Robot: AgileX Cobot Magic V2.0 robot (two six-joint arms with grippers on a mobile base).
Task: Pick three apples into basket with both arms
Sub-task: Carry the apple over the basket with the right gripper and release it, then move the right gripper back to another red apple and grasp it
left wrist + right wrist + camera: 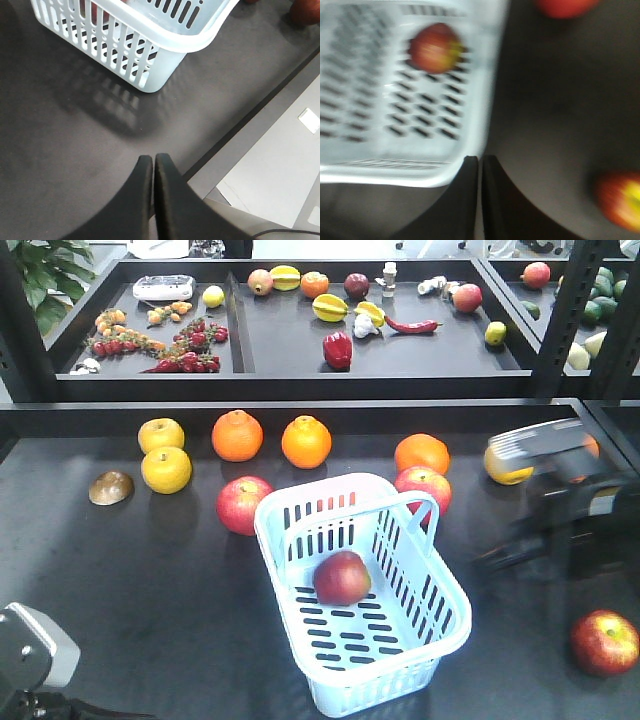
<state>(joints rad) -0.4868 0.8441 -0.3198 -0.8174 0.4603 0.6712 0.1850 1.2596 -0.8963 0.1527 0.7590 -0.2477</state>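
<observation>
Left wrist view: left gripper (152, 162), jaws pressed together, empty, hangs by the desk (60, 150) front edge; basket (165, 55) just ahead. Right gripper (480, 161) also closed, empty, at the basket's right rim. One apple (342, 577) lies inside. Likely next: near apple (604, 641), right side; open wide, drop straight down, mind the desk edge. Left apple (243, 504), rear apple (424, 486) just beside the basket: tighter room.

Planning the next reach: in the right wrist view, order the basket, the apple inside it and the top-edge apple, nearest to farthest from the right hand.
1. The basket, rim just left of the right hand.
2. The apple in the basket, ahead and left.
3. The apple at the top edge, ahead-right, outside the basket.
</observation>
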